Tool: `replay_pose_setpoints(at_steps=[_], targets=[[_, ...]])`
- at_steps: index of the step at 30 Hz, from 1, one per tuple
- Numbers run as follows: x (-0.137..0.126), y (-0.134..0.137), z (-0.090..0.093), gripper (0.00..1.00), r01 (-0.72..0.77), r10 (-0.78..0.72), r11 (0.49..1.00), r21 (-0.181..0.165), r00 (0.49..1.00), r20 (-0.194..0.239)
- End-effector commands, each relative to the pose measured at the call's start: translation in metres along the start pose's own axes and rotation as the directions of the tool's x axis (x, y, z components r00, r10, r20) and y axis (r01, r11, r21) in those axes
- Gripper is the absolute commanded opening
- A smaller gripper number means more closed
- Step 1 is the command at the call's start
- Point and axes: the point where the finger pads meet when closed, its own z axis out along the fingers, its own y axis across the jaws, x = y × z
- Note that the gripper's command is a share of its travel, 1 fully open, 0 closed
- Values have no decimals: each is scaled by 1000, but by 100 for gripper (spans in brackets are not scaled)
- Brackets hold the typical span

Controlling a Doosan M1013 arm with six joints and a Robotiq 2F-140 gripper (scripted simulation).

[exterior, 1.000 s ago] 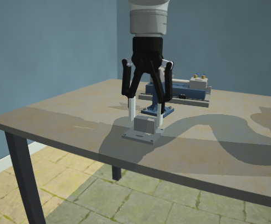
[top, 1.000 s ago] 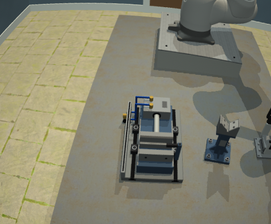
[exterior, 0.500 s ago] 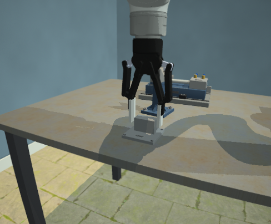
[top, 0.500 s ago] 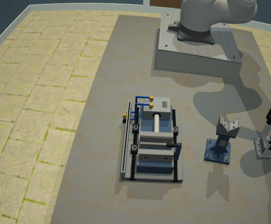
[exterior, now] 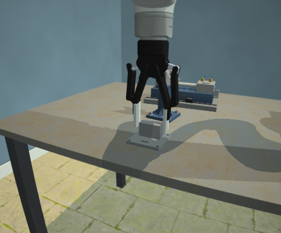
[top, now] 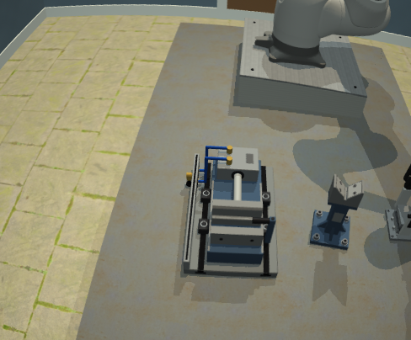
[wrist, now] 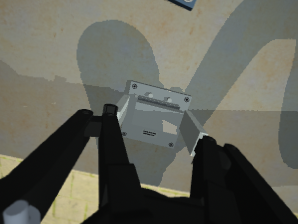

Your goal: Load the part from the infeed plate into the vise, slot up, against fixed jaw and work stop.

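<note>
The part, a small grey block point(exterior: 150, 129), sits on the infeed plate point(exterior: 147, 140) near the table's front edge. My gripper point(exterior: 150, 127) points straight down over it, open about halfway. One pale fingertip stands on each side of the block, at its height and with a small gap. In the wrist view the block point(wrist: 156, 117) lies between the two fingertips of the gripper point(wrist: 157, 122). I cannot tell where its slot faces. The vise point(top: 236, 215) stands open at mid-table, with the fixed jaw point(top: 235, 237) at the front and the work stop point(top: 260, 220) at its right end.
The V-block point(top: 344, 191) on its blue base stands between the vise and the infeed plate. The air cylinder point(top: 237, 164) is behind the vise's moving jaw. The arm's grey pedestal point(top: 299, 80) is at the back.
</note>
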Motion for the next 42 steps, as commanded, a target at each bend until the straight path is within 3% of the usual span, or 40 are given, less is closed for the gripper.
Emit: replay_pose_setpoints(at_steps=[1,26,27,42], targets=[[-2,3,2,51,7,-7,1000,-2,1000,1],[-2,3,2,51,7,-7,1000,-2,1000,1],[-2,3,2,0,7,-7,1000,-2,1000,1],[-2,3,2,0,7,-7,1000,-2,1000,1]])
